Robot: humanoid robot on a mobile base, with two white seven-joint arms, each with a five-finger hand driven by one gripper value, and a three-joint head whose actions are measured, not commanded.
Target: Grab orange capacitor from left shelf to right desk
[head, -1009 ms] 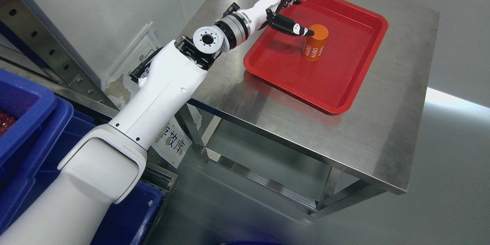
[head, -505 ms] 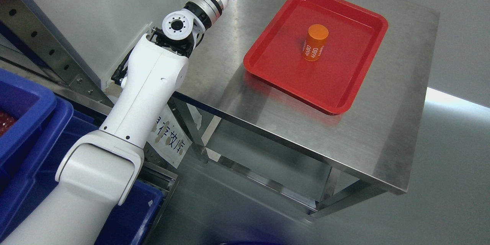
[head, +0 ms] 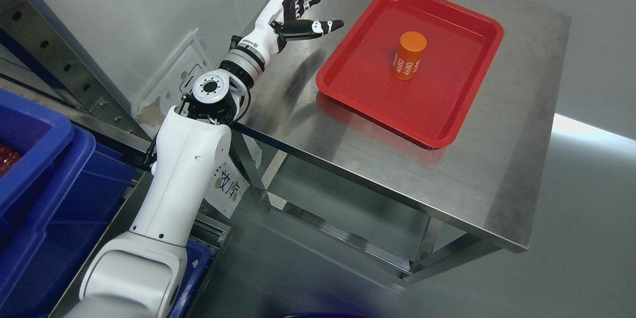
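An orange capacitor with white print stands upright in the red tray on the steel desk. My left hand hovers over the desk's left end, just to the left of the tray. Its fingers are spread and it holds nothing. The white left arm rises from the lower left. No right arm shows.
Blue bins sit on the shelf at the left, in front of a perforated steel upright. A white sign with black characters hangs by the desk leg. Grey floor lies below and to the right of the desk.
My left hand let go of the capacitor and drew back left, away from the tray, and the arm has pulled in. The capacitor stays standing in the tray.
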